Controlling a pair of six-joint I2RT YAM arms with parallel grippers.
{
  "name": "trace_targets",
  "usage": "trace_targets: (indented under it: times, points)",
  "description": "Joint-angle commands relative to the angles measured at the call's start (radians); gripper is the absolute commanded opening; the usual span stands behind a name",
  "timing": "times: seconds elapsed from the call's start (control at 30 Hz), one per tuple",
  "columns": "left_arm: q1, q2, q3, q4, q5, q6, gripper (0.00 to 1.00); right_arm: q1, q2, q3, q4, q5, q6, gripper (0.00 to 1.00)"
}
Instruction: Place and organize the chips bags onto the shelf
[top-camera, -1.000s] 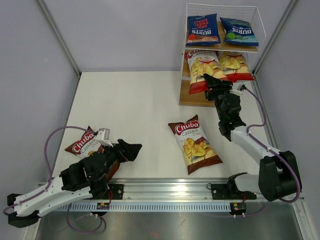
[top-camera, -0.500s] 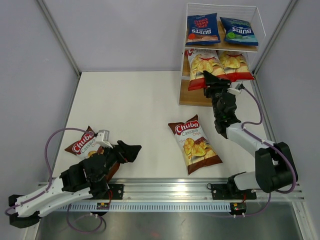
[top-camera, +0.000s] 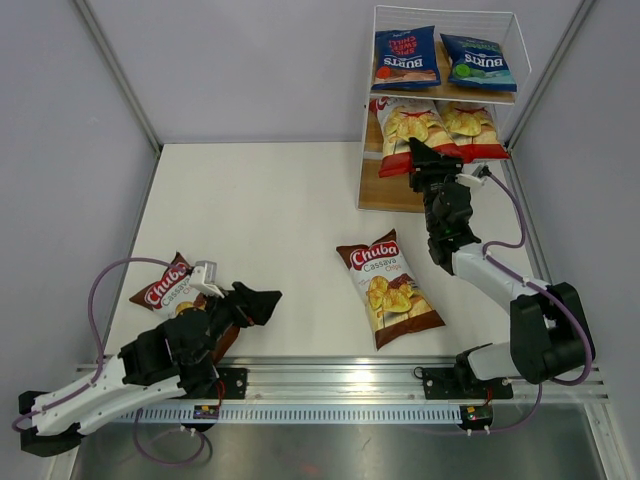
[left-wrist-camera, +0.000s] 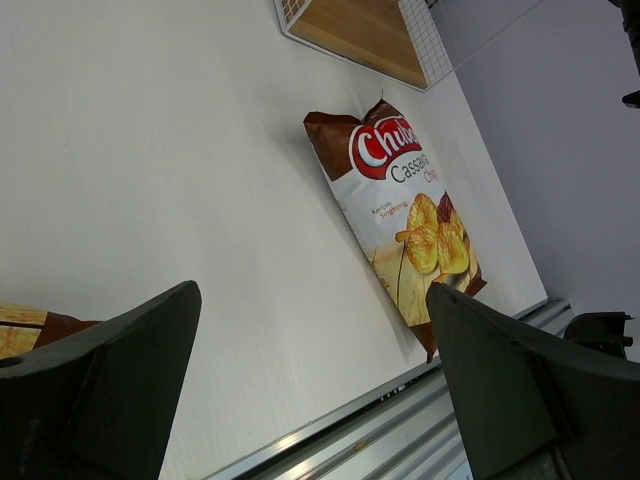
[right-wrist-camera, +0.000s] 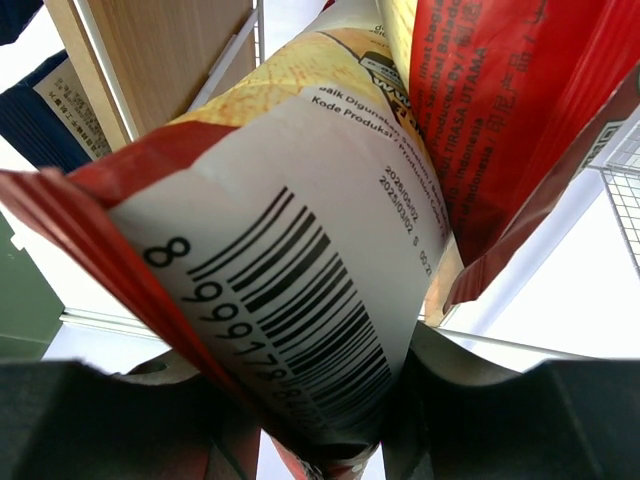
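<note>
My right gripper (top-camera: 418, 164) is clamped on the bottom edge of a red-and-white bag (right-wrist-camera: 290, 250). That's upper right of frame, at the middle tier of the shelf (top-camera: 386, 199), beside the other red bag (top-camera: 472, 130). Two Burts bags (top-camera: 405, 58) are on the top tier. Left gripper (top-camera: 262, 298) is spread wide and empty, lower left, just beside one brown Chuba bag (top-camera: 160, 290). Second brown bag (top-camera: 390, 292) lies flat, centre frame.
</note>
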Motion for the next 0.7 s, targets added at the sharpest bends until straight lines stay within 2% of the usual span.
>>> trace_targets:
  times: [0.0,0.4,0.67]
  points:
    - [-0.002,-0.012,-0.004,0.012,-0.007,-0.012,0.99,-0.007,-0.047,0.050,0.094,0.099,0.001,0.19]
    - [-0.002,-0.021,-0.013,0.018,-0.001,-0.015,0.99,-0.007,-0.053,0.020,0.183,0.006,-0.002,0.19]
    - [-0.004,-0.020,-0.009,0.012,0.005,-0.007,0.99,-0.006,0.076,0.030,0.457,-0.117,-0.048,0.18]
